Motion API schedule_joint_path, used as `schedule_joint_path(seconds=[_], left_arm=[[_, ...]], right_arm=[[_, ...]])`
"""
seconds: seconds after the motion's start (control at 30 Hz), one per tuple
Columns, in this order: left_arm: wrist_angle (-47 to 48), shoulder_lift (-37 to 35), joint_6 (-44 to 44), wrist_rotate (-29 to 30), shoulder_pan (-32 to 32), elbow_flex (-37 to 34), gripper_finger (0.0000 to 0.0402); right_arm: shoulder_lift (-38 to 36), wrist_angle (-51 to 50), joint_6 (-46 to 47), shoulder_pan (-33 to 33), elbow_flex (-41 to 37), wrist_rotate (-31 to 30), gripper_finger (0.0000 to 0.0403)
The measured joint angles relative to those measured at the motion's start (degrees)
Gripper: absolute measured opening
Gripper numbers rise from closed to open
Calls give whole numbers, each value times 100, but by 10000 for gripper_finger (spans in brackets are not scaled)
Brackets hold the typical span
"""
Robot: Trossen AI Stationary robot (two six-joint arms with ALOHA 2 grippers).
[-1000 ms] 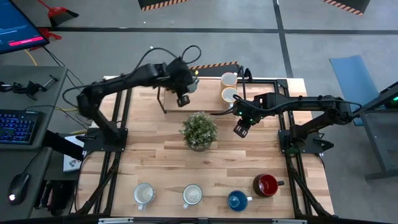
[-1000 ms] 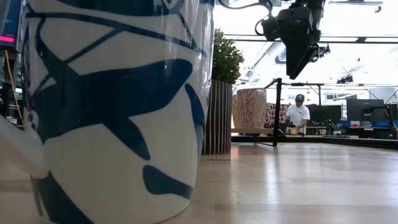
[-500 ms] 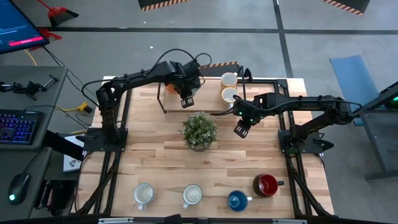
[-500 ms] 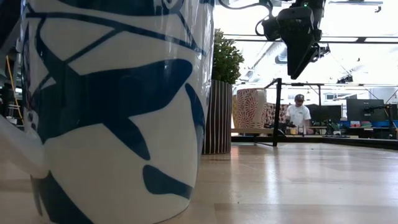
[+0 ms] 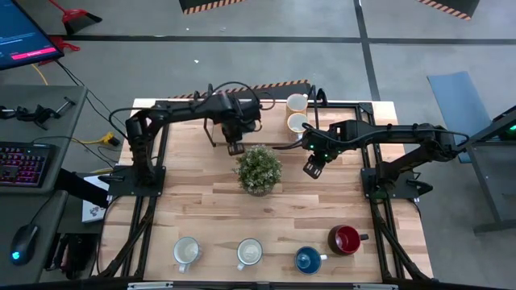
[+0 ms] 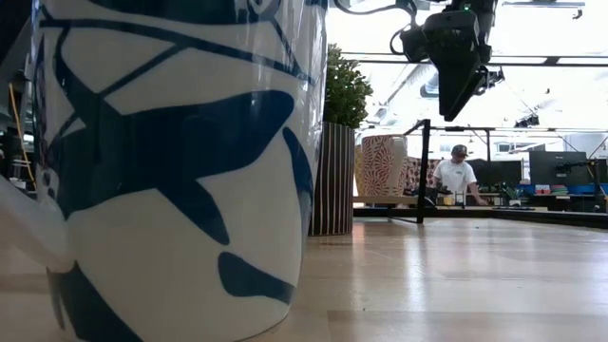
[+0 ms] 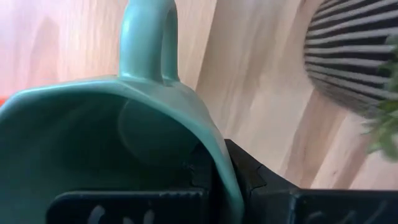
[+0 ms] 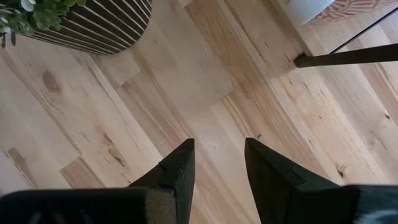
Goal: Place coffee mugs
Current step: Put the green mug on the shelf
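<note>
Here, the left claw (image 5: 235,147) grips a teal-green mug (image 7: 112,149) by its rim, one finger inside the cup, just beside the far edge of the potted plant (image 5: 258,168). The right claw (image 5: 310,167) hangs empty above bare tabletop (image 5: 322,209) right of the plant, fingers (image 8: 177,171) narrowly parted. Two cream mugs (image 5: 297,113) sit near the far edge by a black frame (image 5: 211,133). Along the near edge stand two white mugs (image 5: 218,252), a blue mug (image 5: 307,259) and a dark red mug (image 5: 345,239), leaving the middle boards open.
</note>
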State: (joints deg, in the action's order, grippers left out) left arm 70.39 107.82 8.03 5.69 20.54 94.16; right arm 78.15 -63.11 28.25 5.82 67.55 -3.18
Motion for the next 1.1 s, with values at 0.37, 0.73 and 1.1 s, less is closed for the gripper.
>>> schedule_joint_path(seconds=[0.37,0.73,1.1], left_arm=[[-64,-5,-246,346,-31,-437,6],[-268,-62,-195,563,41,-445,20],[-258,-62,-196,603,194,-445,57]], right_arm=[[0,0,24,1,0,24,119],[0,2,44,1,0,35,119],[0,0,175,-144,0,76,119]])
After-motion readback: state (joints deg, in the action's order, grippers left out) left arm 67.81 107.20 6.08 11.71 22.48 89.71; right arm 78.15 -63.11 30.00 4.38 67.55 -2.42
